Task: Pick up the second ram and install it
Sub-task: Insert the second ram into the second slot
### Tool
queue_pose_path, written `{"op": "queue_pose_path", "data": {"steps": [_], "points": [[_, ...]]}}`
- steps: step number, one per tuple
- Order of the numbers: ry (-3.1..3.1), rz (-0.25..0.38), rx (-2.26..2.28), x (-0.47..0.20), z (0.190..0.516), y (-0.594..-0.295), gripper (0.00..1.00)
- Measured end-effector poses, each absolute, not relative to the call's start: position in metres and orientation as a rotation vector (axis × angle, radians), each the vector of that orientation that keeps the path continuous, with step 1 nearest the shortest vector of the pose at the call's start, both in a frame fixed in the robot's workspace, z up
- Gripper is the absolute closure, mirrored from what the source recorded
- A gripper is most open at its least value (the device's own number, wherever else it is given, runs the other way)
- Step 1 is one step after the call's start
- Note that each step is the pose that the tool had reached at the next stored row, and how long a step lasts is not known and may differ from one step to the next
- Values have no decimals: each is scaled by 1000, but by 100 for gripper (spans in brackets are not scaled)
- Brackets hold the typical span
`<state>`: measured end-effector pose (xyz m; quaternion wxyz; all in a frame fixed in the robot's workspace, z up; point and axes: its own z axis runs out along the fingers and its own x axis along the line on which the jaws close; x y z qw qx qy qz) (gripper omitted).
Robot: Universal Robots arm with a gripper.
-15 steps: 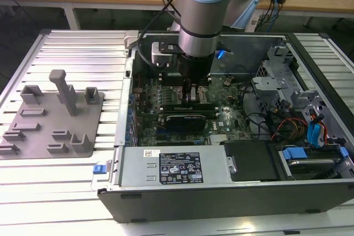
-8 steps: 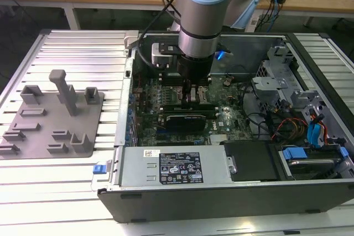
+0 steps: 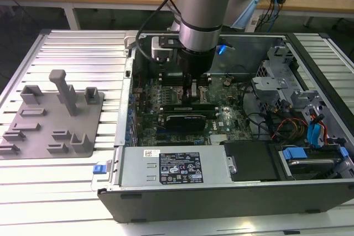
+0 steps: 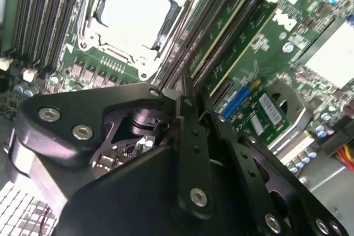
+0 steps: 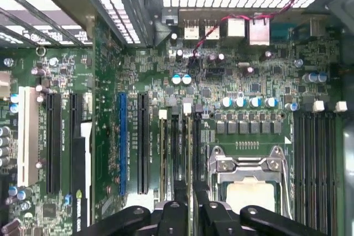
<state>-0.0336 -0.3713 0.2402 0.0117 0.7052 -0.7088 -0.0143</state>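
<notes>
fingers [image 5: 176, 216] are drawn in to a thin gap, almost together, and clamp the second ram [image 5: 191, 178], which stands on edge as a thin line running straight out ahead of the tips in the first wrist view. ram sits over the mem slots [image 5: 178, 153] right under the tips; can't tell if it's fully seated or just resting in the slot mouth.

cpu socket [image 5: 251, 192] w/ its metal frame lies just beside the fingers, touching nothing. past the socket, away from the fingers, is another bank of dark slots [image 5: 315, 158]. on the fingers' other side, a bit further off, a blue expansion slot [image 5: 123, 142] runs parallel to the ram, w/ black slots next to it. rear i/o ports [image 5: 238, 29] are well ahead of the tips, at the board's far edge.

in the exterior view the arm [image 3: 202, 9] comes straight down into the open pc case [image 3: 221, 192], wrist vertical, fingers low over the motherboard [image 3: 227, 120]. a black card [image 3: 185, 119] w/ white print lies just beside the fingers, not touching them. drive cage & coloured cables [image 3: 310, 131] are well apart from the fingers, inside the case.

outside the case, well apart from the fingers, a grey fixture plate [image 3: 55, 120] w/ upright blocks rests on the ribbed metal surface [image 3: 72, 48].
</notes>
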Motion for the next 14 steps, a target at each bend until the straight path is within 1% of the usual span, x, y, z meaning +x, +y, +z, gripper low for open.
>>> {"op": "queue_pose_path", "data": {"steps": [7,8,9,12,14], "points": [[-2209,-48,2198,-15,240,-371,83],[-2209,-48,2198,-15,240,-371,85],[-2209,-48,2198,-15,240,-371,91],[-2209,-48,2198,-14,240,-371,92],[-2209,-48,2198,-14,246,-371,92]]}}
